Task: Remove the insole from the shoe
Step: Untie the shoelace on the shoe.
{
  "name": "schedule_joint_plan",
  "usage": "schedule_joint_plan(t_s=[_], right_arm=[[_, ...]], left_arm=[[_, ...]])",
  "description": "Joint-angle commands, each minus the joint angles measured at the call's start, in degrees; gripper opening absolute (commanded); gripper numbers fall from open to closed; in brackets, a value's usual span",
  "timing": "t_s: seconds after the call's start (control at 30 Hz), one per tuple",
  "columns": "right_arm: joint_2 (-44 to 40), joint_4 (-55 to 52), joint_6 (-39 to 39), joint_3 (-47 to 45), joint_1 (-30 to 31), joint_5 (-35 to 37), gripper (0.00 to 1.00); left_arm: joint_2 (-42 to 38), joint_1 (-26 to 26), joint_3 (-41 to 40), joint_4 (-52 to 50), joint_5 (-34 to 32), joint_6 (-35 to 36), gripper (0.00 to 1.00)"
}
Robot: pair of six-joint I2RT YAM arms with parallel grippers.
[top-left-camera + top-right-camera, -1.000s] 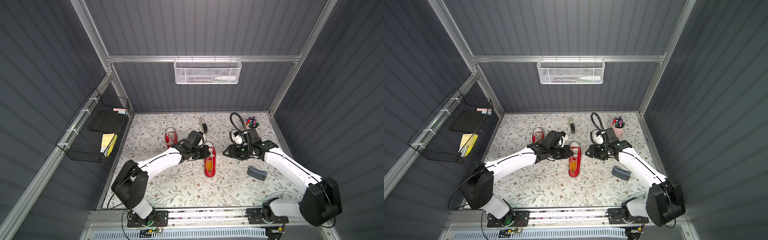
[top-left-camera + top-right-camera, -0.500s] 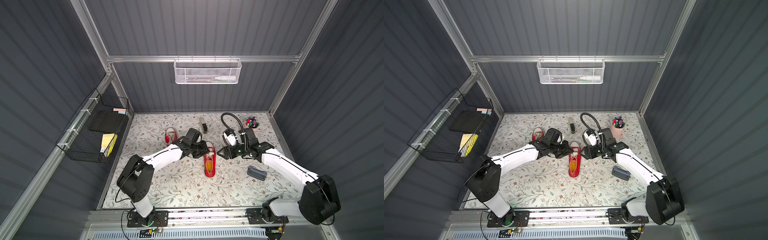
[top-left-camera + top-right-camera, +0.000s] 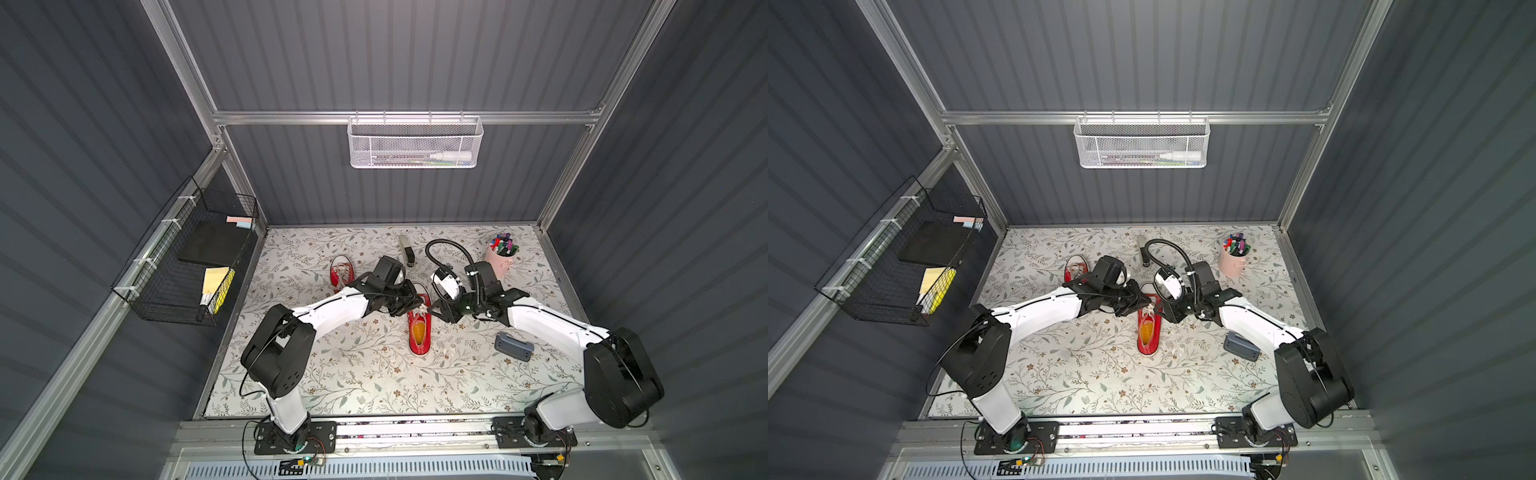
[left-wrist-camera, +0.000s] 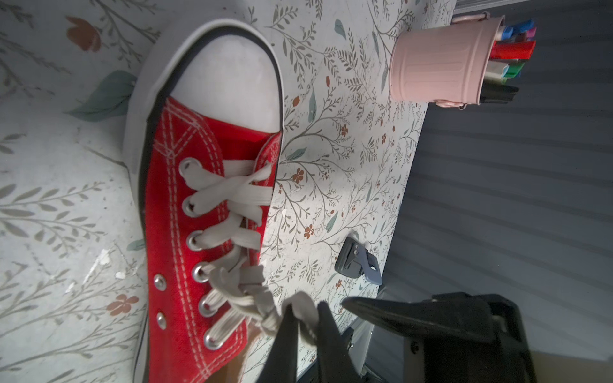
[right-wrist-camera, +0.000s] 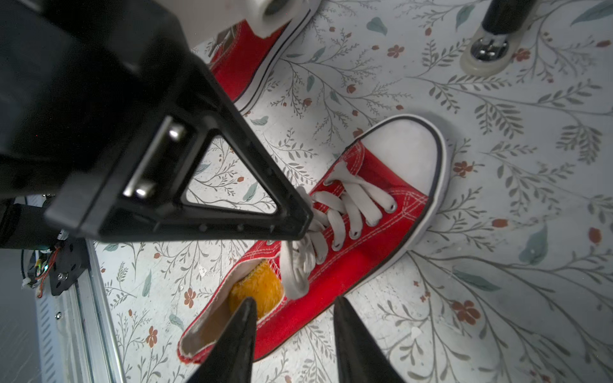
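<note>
pinching lace (image 4: 245, 295) with left hand (image 4: 305, 315), clenched, likely to hold tongue back; hovering above side of shoe (image 3: 419, 349) with right hand (image 5: 293, 300), released, ready to nip insole (image 5: 255, 291), not yet out, at desk (image 3: 332, 374) centre, heel at 6 o'clock.

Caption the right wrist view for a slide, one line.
Open right fingers hover above the side of the red shoe by its orange insole while the left fingers pinch the white laces.
</note>
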Motion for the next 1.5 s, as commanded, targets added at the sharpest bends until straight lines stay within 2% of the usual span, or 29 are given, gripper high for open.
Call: schedule_joint_plan(t_s=[0.0,0.13,0.4,0.47,0.53,0.63,0.77,0.93,1.07,1.23,1.47], right_arm=[[0.74,3.52,2.35,-0.88,0.29,-0.71,0.42],[2.14,3.30,1.74,0.16,0.37,-1.99,0.48],[4.77,4.39,3.24,2.20,0.44,-1.62,0.39],[4.64,4.71,4.03,2.13,0.48,-2.06,0.39],[3.99,4.45,4.75,2.04,0.55,-2.48,0.46],[1.81,2.73,6.63,1.60,0.46,-0.89,0.60],[-2.64,-5.40,15.10,3.15,0.30,5.13,0.65],[-4.28,-12.07,28.48,3.72,0.37,3.22,0.57],[-1.59,-15.85,36.29,5.62,0.50,0.75,0.47],[3.32,-17.73,38.32,8.78,1.24,-2.73,0.43],[7.39,-17.16,34.78,12.69,1.25,-0.75,0.42]], left_arm=[[1.63,0.37,2.65,0.60,0.78,-0.62,0.16],[2.67,0.37,3.91,0.35,0.94,-0.66,0.16],[2.98,0.38,4.87,-0.47,0.96,-0.55,0.17],[2.63,0.40,4.83,-0.90,0.59,-0.29,0.17],[2.43,0.44,4.63,-1.18,0.18,-0.16,0.17],[2.43,0.50,4.61,-1.41,-0.43,0.00,0.16],[2.84,0.46,4.46,-0.41,-0.44,-0.76,0.12],[3.47,0.46,3.60,1.94,0.11,-2.52,0.11],[3.92,0.46,3.91,2.40,0.15,-3.10,0.09],[4.78,0.46,4.57,2.45,0.68,-3.52,0.08],[4.89,0.46,4.95,1.45,0.47,-3.41,0.08]])
